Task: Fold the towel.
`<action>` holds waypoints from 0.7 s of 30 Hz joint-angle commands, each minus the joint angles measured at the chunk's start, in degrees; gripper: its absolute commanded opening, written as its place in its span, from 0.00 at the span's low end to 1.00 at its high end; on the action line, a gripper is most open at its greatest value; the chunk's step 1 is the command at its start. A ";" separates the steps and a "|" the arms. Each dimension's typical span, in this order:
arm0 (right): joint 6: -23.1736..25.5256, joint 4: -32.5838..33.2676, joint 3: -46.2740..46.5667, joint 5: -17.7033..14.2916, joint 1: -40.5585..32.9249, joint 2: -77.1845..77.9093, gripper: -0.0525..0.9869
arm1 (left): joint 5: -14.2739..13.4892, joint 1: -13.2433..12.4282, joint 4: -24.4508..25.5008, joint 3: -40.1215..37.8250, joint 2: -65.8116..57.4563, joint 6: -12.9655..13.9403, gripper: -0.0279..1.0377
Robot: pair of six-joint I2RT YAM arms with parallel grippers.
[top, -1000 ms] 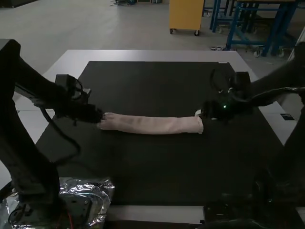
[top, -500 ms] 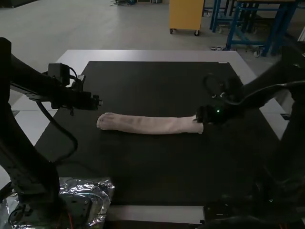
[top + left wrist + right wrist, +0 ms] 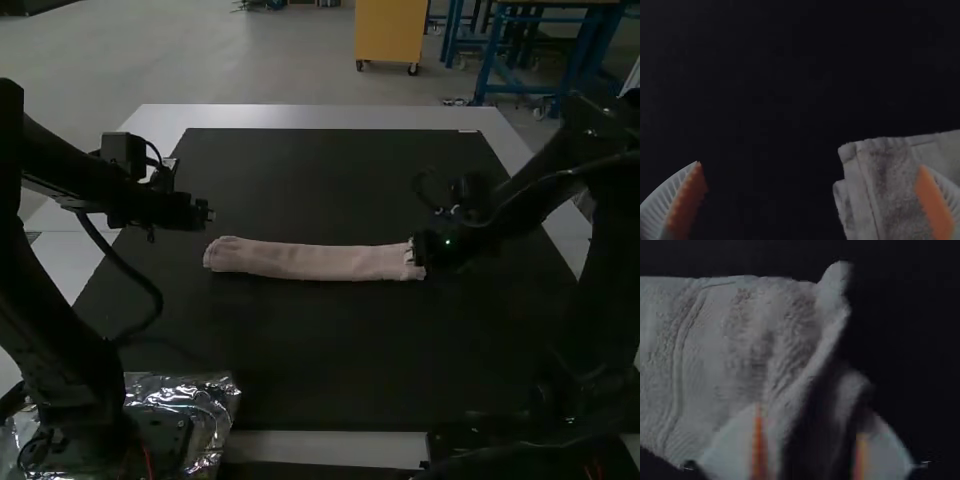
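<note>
"Looking at the towel [image 3: 315,262], what has changed?"

"The left gripper [image 3: 208,213] was at the towel's left end a second ago. It has since backed off, and now stands apart from the cloth, beyond that end. Its jaws are wide open with nothing between them."

"And the towel?"

"Still a long, narrow folded strip across the middle of the black work surface [image 3: 320,360], left end in the same place. So letting go there doesn't seem to have cost anything."

"What about the right gripper [image 3: 418,251]?"

"That one has shifted inward over the past second and is at the towel's right end. In the right wrist view its orange pads [image 3: 758,445] stand apart, closer together than the left pair, with the loose end of the cloth rising between them. I wouldn't call it a firm hold."

"Is that end still neat?"

"Less so. It looks more ruffled in the high view than half a second ago, and the wrist view shows the layers parted, one corner sticking up."

"Meaning?"

"The lengthwise folding looks done, I'd judge; tidying this end, or folding it inward, would be the likely step. It should take in all the layers. Pinch only one, and the strip could open up or drag askew."
</note>
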State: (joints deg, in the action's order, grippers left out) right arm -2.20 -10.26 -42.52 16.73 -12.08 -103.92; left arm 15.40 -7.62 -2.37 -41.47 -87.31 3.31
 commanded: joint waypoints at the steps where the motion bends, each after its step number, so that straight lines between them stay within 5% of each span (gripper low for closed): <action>1: 0.00 0.51 -1.07 3.48 -1.55 -1.81 0.03 | -0.19 -0.47 -0.44 -0.80 1.17 -0.41 0.94; 6: -2.55 7.36 -0.72 5.68 1.09 1.09 0.03 | -0.28 -0.47 -0.79 -0.80 1.17 -0.41 0.94; 13: -7.65 13.07 0.34 7.97 14.89 14.53 0.03 | -0.72 -0.03 -2.81 -1.59 1.26 -0.15 0.94; 21: -4.31 16.41 -2.48 12.01 9.35 17.61 0.03 | -4.15 1.82 -4.66 -1.50 1.26 1.08 0.94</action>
State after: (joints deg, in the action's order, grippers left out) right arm -8.29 6.13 -43.24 25.19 1.26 -87.22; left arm 12.91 -6.90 -6.26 -41.47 -87.31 3.60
